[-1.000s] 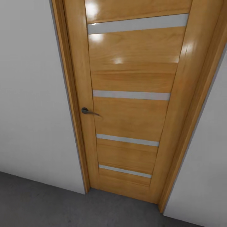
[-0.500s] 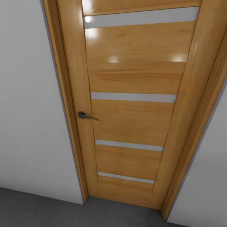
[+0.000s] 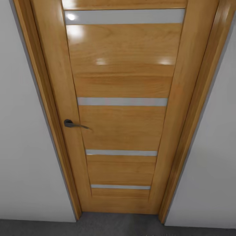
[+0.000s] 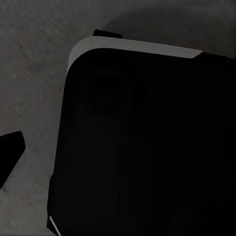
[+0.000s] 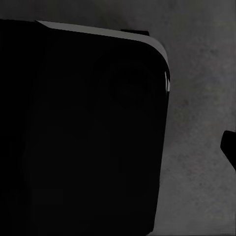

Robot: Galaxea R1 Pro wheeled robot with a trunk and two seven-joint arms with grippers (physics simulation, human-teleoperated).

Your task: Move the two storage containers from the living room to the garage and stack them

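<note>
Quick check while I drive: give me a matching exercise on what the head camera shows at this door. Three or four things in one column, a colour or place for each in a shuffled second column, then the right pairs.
Things:
1. door
2. door handle
3. wall
4. floor

Colours or places:
A. dark grey strip along the bottom of the head view
B. plain white, on both sides of the frame
C. dark metal lever at the door's left edge
D. glossy orange wood with pale horizontal stripes, shut in its frame

Pairs: 1-D, 2-C, 3-B, 4-A
</note>
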